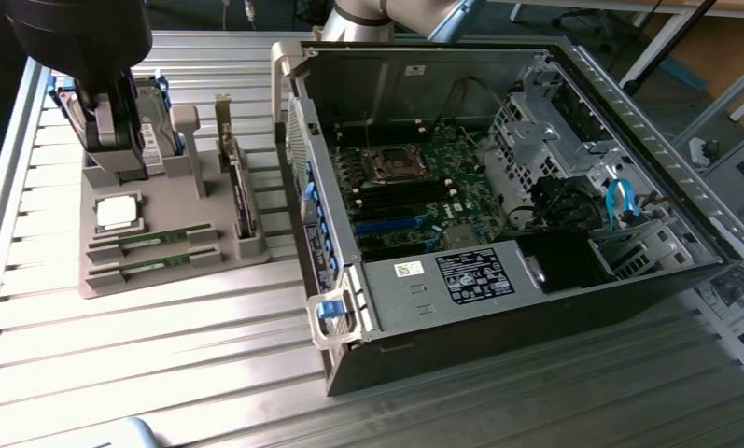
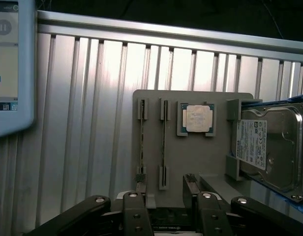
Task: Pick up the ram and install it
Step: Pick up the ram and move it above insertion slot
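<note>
The ribbed, silvery metal worktop (image 1: 160, 355) is carrying, directly on its slats, a flat grey holder tray (image 1: 173, 277) lying toward the exterior view's left and a black computer case (image 1: 471, 347) sitting on its side just beside it, toward the exterior view's right, its open side facing up.

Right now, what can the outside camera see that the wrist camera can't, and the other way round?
Exterior view's extras: the open computer case with its green motherboard and a blue cable. Wrist view's extra: most of a white-framed screen. Shared: the gray holder carrying two ram sticks, the square CPU chip and the silver hard drive.
</note>
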{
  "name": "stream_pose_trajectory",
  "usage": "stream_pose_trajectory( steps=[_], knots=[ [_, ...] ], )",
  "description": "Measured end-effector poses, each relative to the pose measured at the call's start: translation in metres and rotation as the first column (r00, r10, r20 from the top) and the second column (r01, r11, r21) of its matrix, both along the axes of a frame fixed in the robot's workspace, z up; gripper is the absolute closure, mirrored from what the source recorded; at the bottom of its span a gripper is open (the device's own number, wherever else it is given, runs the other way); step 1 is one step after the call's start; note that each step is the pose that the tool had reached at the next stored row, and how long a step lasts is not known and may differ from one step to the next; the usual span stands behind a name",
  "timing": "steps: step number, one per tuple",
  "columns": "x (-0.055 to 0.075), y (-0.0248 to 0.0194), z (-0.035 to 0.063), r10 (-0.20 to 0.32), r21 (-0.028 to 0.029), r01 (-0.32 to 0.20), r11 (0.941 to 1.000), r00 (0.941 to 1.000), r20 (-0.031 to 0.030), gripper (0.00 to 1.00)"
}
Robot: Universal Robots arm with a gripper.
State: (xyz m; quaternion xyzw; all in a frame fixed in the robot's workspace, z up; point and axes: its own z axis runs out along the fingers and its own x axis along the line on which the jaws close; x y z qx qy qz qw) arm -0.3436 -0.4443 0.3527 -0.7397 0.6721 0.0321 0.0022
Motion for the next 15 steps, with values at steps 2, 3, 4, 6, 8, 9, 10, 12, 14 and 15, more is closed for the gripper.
stream_pose_trajectory(
  steps=[2, 3, 4, 6, 8, 9, 10, 12, 14, 15],
  knots=[
    [0.0, 0.0, -0.0011, 0.0, 0.0017, 0.0, 1.0, 1.0, 0.0, 0.58],
    [0.0, 0.0, -0.0015, 0.0, 0.0025, 0.0, 1.0, 1.0, -0.0001, 0.58],
    [0.0, 0.0, -0.0022, 0.0, 0.0037, 0.0, 1.0, 1.0, -0.0001, 0.58],
    [0.0, 0.0, -0.0035, 0.0, 0.0058, 0.0, 1.0, 1.0, 0.0, 0.58],
    [0.0, 0.0, -0.0047, 0.0, 0.0076, 0.0, 1.0, 1.0, 0.0, 0.58],
    [0.0, 0.0, -0.0052, 0.0, 0.0086, 0.0, 1.0, 1.0, 0.0, 0.58],
    [0.0, 0.0, -0.0057, 0.0, 0.0096, 0.0, 1.0, 1.0, 0.0, 0.58],
    [0.0, 0.0, -0.0073, 0.0, 0.0123, 0.0, 0.9999, 1.0, 0.0, 0.58],
    [0.0, 0.0, -0.0084, 0.0, 0.0139, 0.0, 0.9999, 1.0, 0.0, 0.58],
    [0.0, 0.0, -0.009, 0.0, 0.0147, 0.0, 0.9999, 1.0, 0.0, 0.58]
  ],
)
